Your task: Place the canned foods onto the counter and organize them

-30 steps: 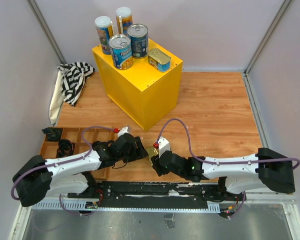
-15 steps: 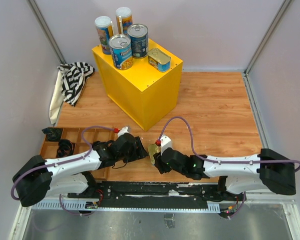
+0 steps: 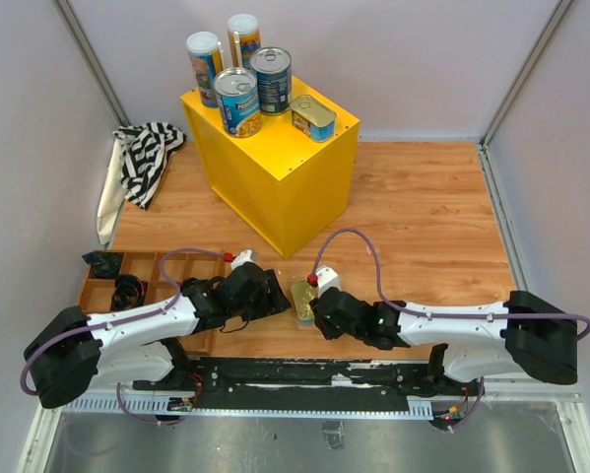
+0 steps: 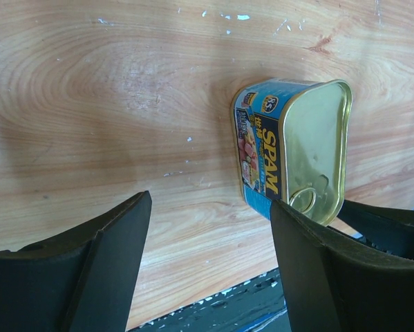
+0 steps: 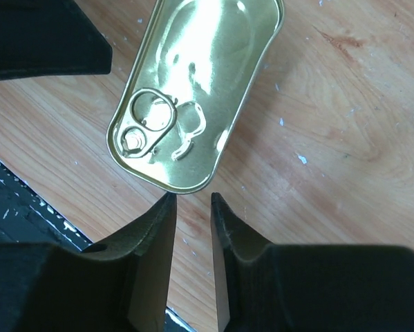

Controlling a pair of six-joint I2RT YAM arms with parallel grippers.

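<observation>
1. Right gripper: jaws narrow and empty. The gold tin now lies lid-up on the table, clear of the tips at 12 o'clock.
2. Left gripper: jaws wide and empty.
3. The tin sits at 6 o'clock of the counter; a regrasp is needed.

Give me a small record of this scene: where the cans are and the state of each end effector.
On counter: five cans on top of bright yellow box-shaped cabinet
On wooden table: one flat gold rounded-rectangle tin, pull-ring lid up
Left end effector: open, empty, beside the tin
Right end effector: nearly shut, empty, tips near the tin's edge
</observation>
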